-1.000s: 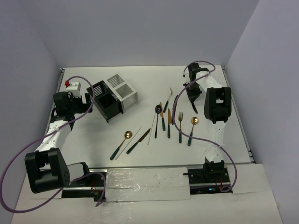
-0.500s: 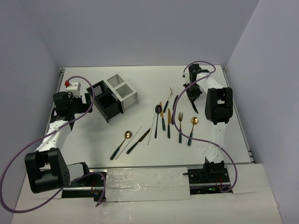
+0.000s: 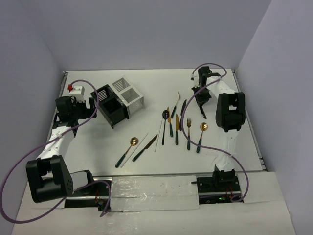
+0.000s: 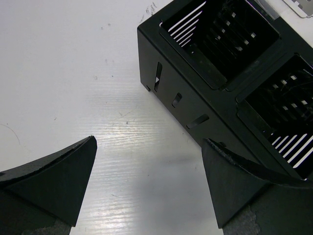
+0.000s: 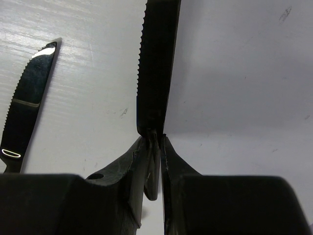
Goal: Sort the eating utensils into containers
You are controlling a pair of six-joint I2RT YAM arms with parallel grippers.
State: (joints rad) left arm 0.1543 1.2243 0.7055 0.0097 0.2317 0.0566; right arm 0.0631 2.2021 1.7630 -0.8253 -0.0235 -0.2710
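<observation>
Several utensils (image 3: 176, 128) with gold or black heads lie in a loose row mid-table, with a gold spoon (image 3: 128, 151), a black knife (image 3: 145, 147) and a pale chopstick (image 3: 135, 149) nearer the front. The black caddy (image 3: 111, 105) and white caddy (image 3: 128, 93) stand joined at the back left. My left gripper (image 3: 91, 108) is open and empty just left of the black caddy (image 4: 195, 98), with bare table between its fingers (image 4: 54, 181). My right gripper (image 3: 199, 99) is shut on the handle of a black serrated knife (image 5: 156, 63), held over the table at the back right.
A second black knife (image 5: 29, 98) lies on the table left of the held one. A small red and white piece is part of my left arm's wrist. Purple cables loop over both arms. Walls close in the table on three sides.
My right gripper has shifted slightly toward the back with the black knife held in it. The left arm and the caddies have not moved.
</observation>
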